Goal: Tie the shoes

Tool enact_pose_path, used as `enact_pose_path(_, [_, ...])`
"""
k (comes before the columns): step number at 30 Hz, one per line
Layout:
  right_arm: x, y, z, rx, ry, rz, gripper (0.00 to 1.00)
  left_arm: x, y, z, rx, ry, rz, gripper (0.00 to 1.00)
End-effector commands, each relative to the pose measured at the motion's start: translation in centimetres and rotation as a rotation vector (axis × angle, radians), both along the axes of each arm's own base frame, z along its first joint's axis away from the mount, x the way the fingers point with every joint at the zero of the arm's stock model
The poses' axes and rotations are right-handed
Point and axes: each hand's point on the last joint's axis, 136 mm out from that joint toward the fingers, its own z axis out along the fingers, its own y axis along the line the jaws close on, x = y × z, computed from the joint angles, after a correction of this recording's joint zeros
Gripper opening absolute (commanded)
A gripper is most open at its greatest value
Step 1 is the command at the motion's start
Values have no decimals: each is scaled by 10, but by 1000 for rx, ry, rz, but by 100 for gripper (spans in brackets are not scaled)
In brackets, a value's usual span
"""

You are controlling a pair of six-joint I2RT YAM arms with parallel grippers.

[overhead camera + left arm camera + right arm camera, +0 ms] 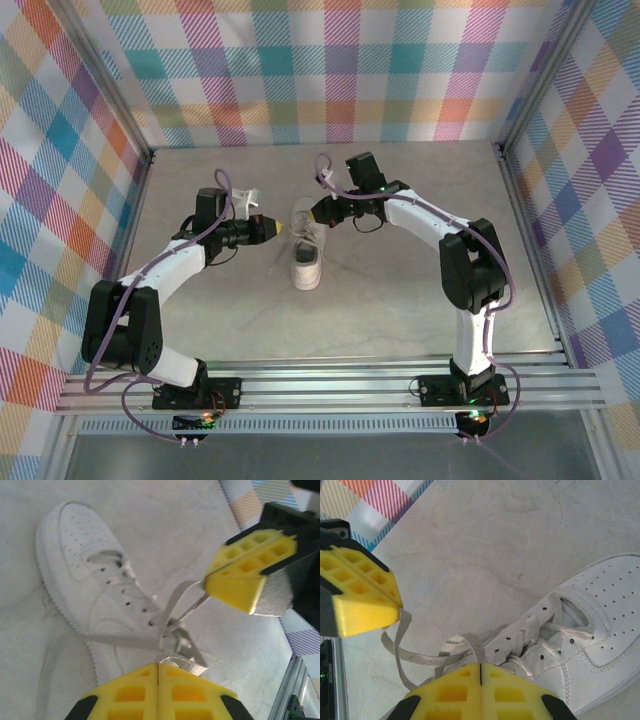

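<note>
— Sneaker position, read near to far?
— Past the metal rail at the near edge and the two arm bases: set sole-down on the grey bench, about mid-bench, between the two hands. White throughout, low-top, with a perforated toe box.
— Left hand?
— Just left of the sneaker, level with its laced part. Yellow fingers pressed together, pinching a strand of the laces at the tips.
— Right hand?
— At the sneaker's right side, slightly farther back. Fingers likewise pressed together, pinching another strand, curving in a slack loop from the crossing.
— Lie of the laces?
— Crossed above the shoe's opening and lifted off the bench between the two hands. One strand trailing onto the bench beside the sole.
— Farthest?
— Plaid wall, well apart from everything on the bench.
</note>
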Motion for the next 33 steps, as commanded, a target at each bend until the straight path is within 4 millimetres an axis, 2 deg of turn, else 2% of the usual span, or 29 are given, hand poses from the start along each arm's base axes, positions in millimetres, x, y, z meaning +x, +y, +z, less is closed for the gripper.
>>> enact_pose_path(1, [5,0,14,18,-90,11,2,2,12,-8,-4,-2,31,0])
enact_pose_path(15, [9,-12,11,-6,-126,-52,0,-12,50,-32,1,51,178,0])
enact_pose_path(26, [2,-25,9,-38,-171,-78,0,-20,60,-25,30,18,221,0])
enact_pose_path(33, [0,-26,-10,-97,-199,-53,0,-31,64,-36,52,45,230,0])
